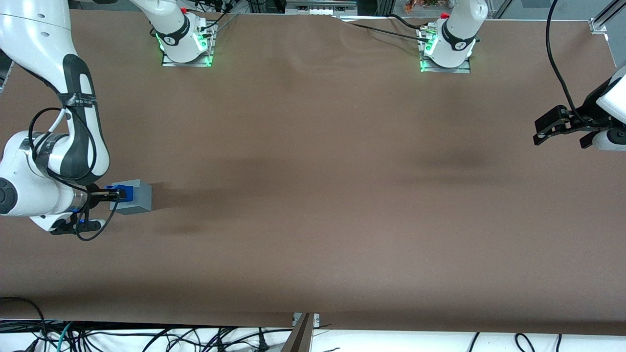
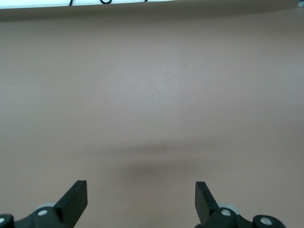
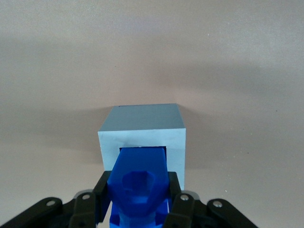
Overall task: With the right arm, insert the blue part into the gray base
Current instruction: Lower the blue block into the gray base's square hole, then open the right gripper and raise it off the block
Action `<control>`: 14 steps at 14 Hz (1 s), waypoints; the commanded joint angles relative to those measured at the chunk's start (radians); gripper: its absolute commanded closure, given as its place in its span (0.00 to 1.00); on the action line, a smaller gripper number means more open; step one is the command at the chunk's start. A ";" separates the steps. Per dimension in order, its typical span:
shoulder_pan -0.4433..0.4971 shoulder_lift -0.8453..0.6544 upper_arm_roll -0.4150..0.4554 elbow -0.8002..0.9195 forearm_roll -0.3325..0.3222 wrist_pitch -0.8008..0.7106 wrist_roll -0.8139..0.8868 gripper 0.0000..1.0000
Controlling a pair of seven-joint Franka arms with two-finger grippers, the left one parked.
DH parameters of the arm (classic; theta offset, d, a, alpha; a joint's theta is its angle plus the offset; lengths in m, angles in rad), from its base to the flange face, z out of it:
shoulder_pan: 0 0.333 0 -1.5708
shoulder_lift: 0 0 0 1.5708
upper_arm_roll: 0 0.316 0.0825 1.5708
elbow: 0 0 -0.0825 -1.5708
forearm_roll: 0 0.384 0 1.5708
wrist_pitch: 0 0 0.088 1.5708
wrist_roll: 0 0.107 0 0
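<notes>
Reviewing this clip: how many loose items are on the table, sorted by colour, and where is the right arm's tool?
Blue: 1, the blue part, clamped in the right arm's tool and entering the recess of the gray base.
Gray: 1, the gray base, at the working arm's end of the table.
Total: 2.
</notes>
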 commanded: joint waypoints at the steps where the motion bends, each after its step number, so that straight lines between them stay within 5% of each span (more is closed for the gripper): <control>1: -0.003 0.032 0.008 -0.024 0.028 0.033 0.000 0.13; 2: -0.004 0.031 0.008 -0.022 0.027 0.033 -0.002 0.00; 14: -0.001 -0.105 0.006 -0.010 0.017 0.016 -0.013 0.00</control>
